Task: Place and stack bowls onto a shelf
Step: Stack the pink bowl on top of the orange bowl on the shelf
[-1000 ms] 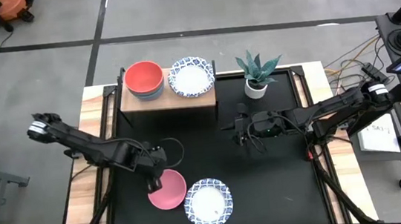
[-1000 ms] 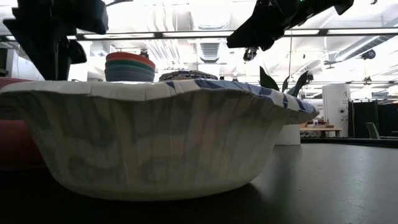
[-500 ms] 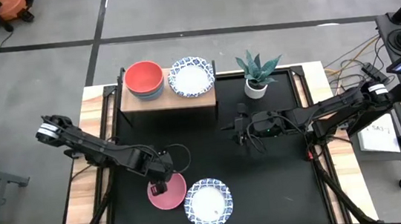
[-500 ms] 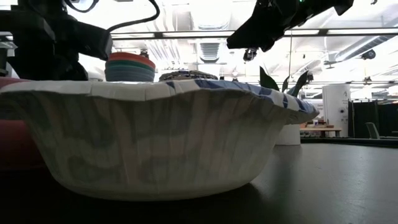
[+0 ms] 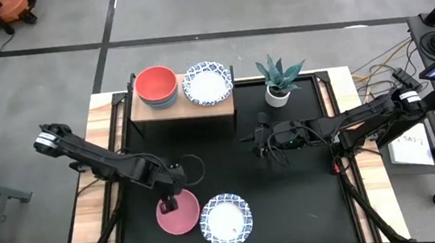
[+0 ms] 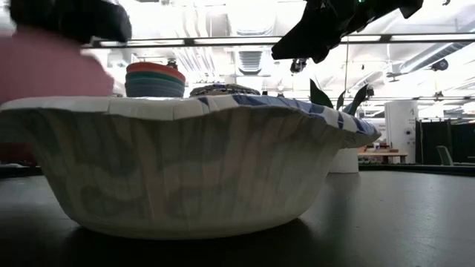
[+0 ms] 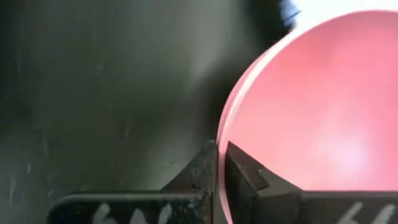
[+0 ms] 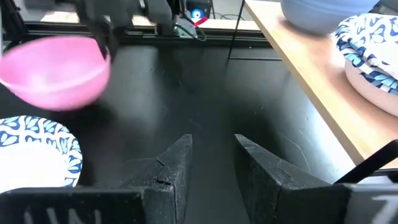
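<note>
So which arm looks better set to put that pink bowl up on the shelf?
The left. Its gripper is already shut on the pink bowl's rim and has it lifted off the table. The right gripper hangs open and empty over mid-table, though it is nearer the shelf.

The pink bowl (image 7: 311, 106) looks smooth, faintly glossy, perhaps plastic. The patterned bowl (image 6: 193, 167) seems crimped paper. The shelf (image 5: 192, 108) top is pale wood.

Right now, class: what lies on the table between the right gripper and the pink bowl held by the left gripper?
Nothing: in the right wrist view, only bare black table separates the open right gripper from the pink bowl clamped by the left gripper.
</note>
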